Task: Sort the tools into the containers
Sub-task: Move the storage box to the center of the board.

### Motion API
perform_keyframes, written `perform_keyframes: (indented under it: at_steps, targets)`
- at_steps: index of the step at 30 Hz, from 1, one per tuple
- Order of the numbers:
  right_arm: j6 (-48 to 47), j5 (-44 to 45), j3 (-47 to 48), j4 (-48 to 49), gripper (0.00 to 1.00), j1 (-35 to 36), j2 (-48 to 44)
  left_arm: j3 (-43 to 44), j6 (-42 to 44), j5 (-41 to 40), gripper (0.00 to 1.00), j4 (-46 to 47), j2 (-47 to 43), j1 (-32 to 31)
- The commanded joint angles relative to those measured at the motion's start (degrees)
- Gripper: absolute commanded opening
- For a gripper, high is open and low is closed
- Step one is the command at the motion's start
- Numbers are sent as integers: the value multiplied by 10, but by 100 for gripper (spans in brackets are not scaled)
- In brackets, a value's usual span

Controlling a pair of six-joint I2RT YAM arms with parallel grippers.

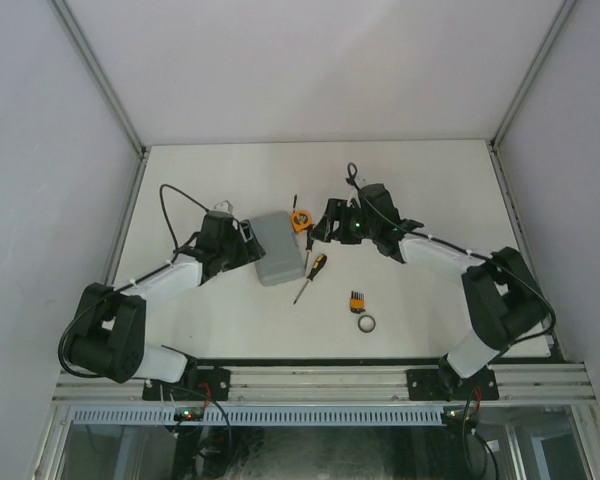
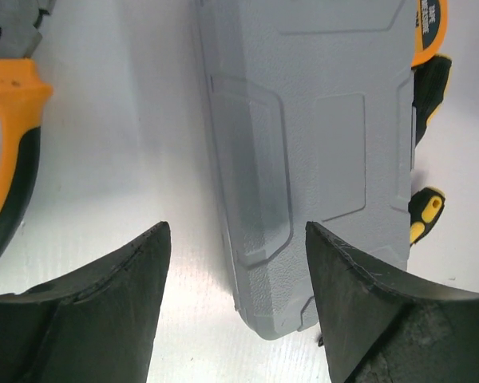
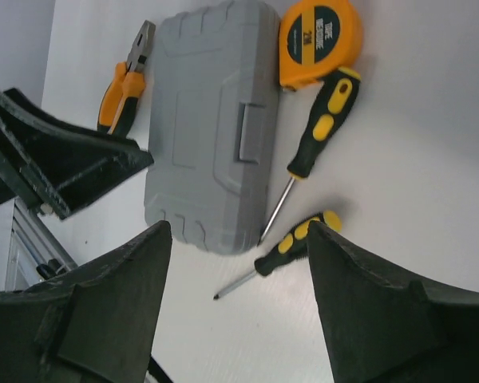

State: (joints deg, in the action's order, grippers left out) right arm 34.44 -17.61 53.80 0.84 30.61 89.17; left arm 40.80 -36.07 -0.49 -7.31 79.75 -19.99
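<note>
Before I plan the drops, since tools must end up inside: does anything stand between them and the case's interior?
Yes. The grey tool case lies shut, so its own lid covers the interior. The pliers and tape measure lie beside it.

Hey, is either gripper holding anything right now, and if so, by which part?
Nothing is held. The left gripper and the right gripper are both open with nothing between their fingers; the case lies shut, in neither grip.

mid-counter, the case (image 1: 278, 248) is crowded: pliers (image 3: 126, 84) on its left-edge side, tape measure (image 1: 301, 220) and two screwdrivers (image 3: 318, 132) along the right-edge side. bit set (image 1: 356, 299) and ring (image 1: 367, 323) lie toward the near edge. far edge and far corners are open.
</note>
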Motion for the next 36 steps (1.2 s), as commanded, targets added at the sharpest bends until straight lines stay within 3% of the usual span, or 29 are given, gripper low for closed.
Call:
perform_keyframes:
  at_steps: [1,18,30,36]
  targets:
    - [-4,-35,63,58,67,7,70,-21,-21,33,73,63,-8,8]
    - [-8,-68,255,-3,56,25,275,-39,-48,40,73,126,24,24]
    - [-16,-85,278,-17,50,35,314,-31,-30,35,72,132,31,26]
    - [-13,-99,269,-15,41,46,317,-36,-27,45,71,142,33,26]
